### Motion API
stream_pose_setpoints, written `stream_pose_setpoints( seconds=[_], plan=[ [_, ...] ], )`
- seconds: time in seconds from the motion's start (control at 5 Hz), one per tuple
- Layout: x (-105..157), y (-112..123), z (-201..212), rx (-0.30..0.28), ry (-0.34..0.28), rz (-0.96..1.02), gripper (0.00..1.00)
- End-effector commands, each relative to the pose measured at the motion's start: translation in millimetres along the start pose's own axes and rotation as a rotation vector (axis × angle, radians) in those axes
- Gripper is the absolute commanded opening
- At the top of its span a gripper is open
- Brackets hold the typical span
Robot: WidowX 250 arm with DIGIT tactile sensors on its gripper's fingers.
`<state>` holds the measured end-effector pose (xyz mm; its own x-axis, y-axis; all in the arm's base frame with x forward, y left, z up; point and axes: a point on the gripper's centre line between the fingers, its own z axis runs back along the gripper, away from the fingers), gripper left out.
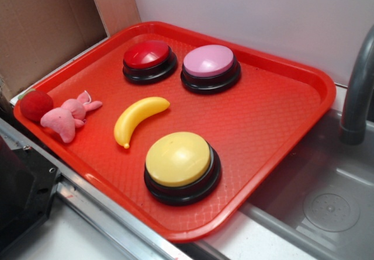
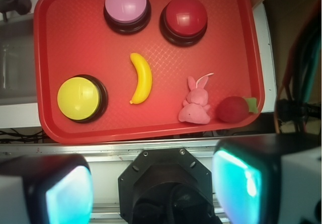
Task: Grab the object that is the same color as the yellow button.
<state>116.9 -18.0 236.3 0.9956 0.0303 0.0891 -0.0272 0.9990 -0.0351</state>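
The gripper [image 2: 156,189] hangs high over the near edge of the red tray [image 2: 241,58], looking straight down; its two fingers [image 2: 251,183] stand wide apart at the bottom corners of the wrist view, with nothing between them. They are blurred and glowing teal, so their tips cannot be made out.

The toy banana [image 2: 141,78] lies flat near the middle of the tray, untouched, between the yellow button [image 2: 79,98] and the pink plush bunny [image 2: 195,105]. The pink button [image 2: 126,5] and red button [image 2: 184,16] sit side by side along the far edge.

The exterior view shows none of the gripper; only a dark block at its lower left corner, too cropped to identify. It does show a grey faucet [image 1: 356,96] and a steel sink [image 1: 327,201] beside the tray, and cardboard [image 1: 41,32] behind. The red ball [image 2: 232,109] touches the bunny; a green tab on it appears in both views.
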Motion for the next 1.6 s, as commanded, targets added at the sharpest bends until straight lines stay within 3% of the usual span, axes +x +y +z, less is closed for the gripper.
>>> stream_pose_setpoints(
  seconds=[0.0, 1.0, 1.4],
  plan=[
    [0, 0, 0, 0.0, 0.0, 0.0, 1.0],
    [44, 0, -93, 0.09, -0.008, 0.23, 1.0],
    [53, 6, -137, 0.047, 0.004, 0.274, 1.0]
  ],
)
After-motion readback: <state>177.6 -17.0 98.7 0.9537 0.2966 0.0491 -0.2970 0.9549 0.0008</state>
